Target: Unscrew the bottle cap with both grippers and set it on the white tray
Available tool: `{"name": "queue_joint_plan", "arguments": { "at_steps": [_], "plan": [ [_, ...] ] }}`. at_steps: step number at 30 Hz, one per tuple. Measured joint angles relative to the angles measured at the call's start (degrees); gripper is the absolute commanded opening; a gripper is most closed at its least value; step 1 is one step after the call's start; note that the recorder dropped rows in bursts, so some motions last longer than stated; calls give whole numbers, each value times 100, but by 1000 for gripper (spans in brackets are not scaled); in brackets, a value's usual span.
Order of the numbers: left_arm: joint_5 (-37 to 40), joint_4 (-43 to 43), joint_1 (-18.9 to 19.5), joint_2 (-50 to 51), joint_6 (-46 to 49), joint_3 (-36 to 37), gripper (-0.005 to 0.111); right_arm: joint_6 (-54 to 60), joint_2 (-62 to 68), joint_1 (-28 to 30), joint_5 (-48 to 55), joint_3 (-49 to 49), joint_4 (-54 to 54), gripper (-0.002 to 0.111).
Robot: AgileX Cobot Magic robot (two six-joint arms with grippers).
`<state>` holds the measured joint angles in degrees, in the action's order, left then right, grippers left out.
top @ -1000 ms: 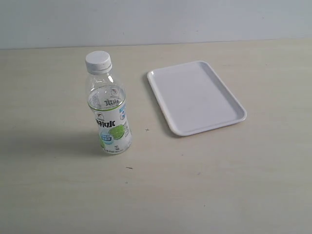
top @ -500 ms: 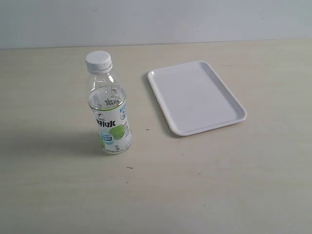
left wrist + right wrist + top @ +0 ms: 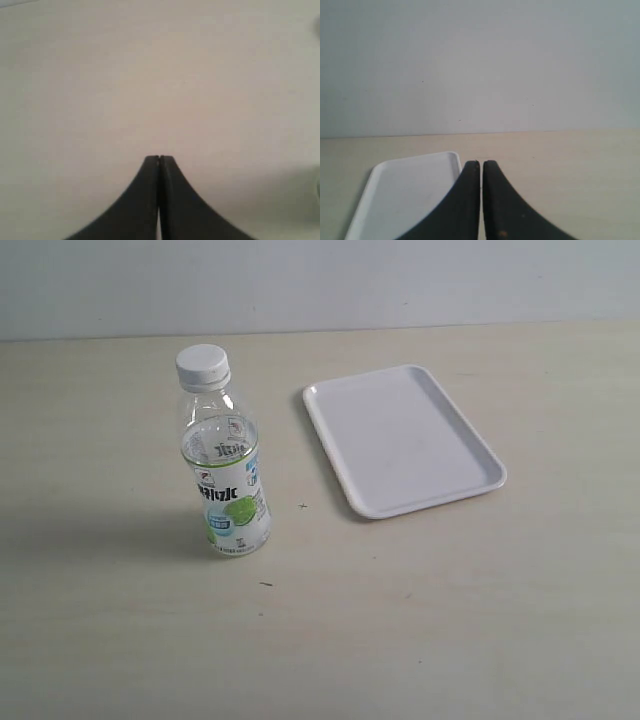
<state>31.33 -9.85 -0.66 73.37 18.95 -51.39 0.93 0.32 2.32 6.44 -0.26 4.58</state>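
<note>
The clear bottle (image 3: 227, 475) with its white-and-green lime label stands upright on the table, left of centre in the exterior view. Its white ribbed cap (image 3: 202, 364) sits on the neck. To its right lies the white tray (image 3: 400, 438), with nothing on it. Neither arm shows in the exterior view. My left gripper (image 3: 159, 159) is shut, with only bare table beyond its tips. My right gripper (image 3: 481, 163) is shut too, held still and pointing level toward the wall. The bottle is out of the right wrist view, and only a sliver of it shows at the right edge of the left one.
The pale wooden table (image 3: 420, 620) runs back to a plain light wall (image 3: 320, 280). A few small dark specks (image 3: 265, 584) lie on the table near the bottle.
</note>
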Motion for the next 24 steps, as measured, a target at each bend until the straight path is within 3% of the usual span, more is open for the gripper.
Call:
{"name": "queue_joint_plan", "arguments": {
  "at_steps": [2,5,8,9,11,12,15,19,24],
  "plan": [
    [-1201,-1371,-14,-56,858,827,0,0,0,0,0,0,0,3],
    [-2432,-2371,-196,-81,1600,1562,0,0,0,0,0,0,0,3],
    [-4196,-2620,-1005,-93,1537,2660,0,0,0,0,0,0,0,3],
    [-4652,-2497,-1231,-93,1287,2903,0,0,0,0,0,0,0,3],
    [-6324,-1608,-1830,-101,-17,3698,0,0,0,0,0,0,0,3],
    [-7524,-639,-2087,-106,-1006,4244,0,0,0,0,0,0,0,3],
    [-9215,678,-2236,-106,-1895,4914,0,0,0,0,0,0,0,3],
    [-9913,1548,-2259,-129,-2228,5096,0,0,0,0,-40,0,0,3],
    [-9946,1828,-2259,-129,-2297,5110,0,0,0,0,-105,0,0,3]
  ]
}}
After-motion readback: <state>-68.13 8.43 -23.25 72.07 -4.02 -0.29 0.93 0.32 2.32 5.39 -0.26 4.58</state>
